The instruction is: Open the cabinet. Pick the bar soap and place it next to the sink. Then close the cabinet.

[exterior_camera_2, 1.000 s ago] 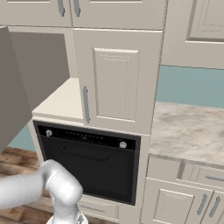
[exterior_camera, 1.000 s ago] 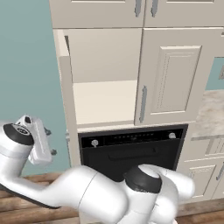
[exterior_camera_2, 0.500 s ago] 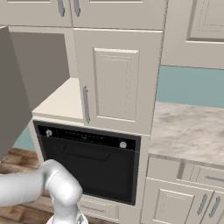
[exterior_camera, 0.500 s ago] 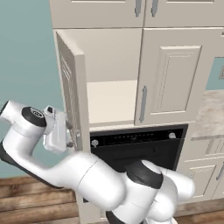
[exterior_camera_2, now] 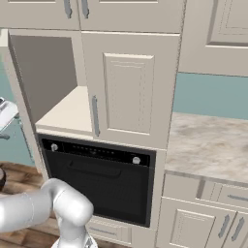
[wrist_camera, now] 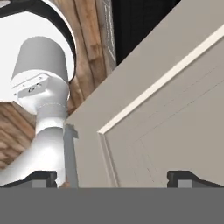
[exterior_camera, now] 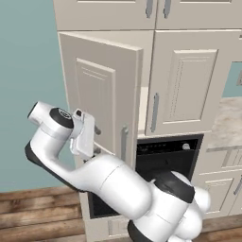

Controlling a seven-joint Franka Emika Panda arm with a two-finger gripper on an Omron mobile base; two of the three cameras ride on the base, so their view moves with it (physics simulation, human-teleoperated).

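In the left base view, the cabinet point(exterior_camera: 189, 85) is standing above the black oven point(exterior_camera: 163, 158), with its left door point(exterior_camera: 101, 94) swung partway out toward the camera and its right door point(exterior_camera: 186, 82) lying flat and shut. A grey bar handle point(exterior_camera: 124, 142) is showing near the free edge of the swung door. The gripper point(exterior_camera: 92, 137) is sitting just beside that door's outer face, left of the handle; from here I cannot tell whether its fingers are touching the panel.

In the right base view, the left half of the cabinet is showing a plain cream shelf point(exterior_camera_2: 68, 114) directly above the oven point(exterior_camera_2: 99, 181). The shut right door point(exterior_camera_2: 128, 89) is carrying its grey handle point(exterior_camera_2: 95, 116) at its left edge. A marbled counter point(exterior_camera_2: 208, 145) is running to the right of the cabinet.

In the hand view, the raised-panel door point(wrist_camera: 175, 122) is filling the right side, very close to the camera. The two finger tips point(wrist_camera: 41, 177) are standing wide apart at the bottom, holding nothing, and the grey handle point(wrist_camera: 70, 155) is standing between them, near the left tip.
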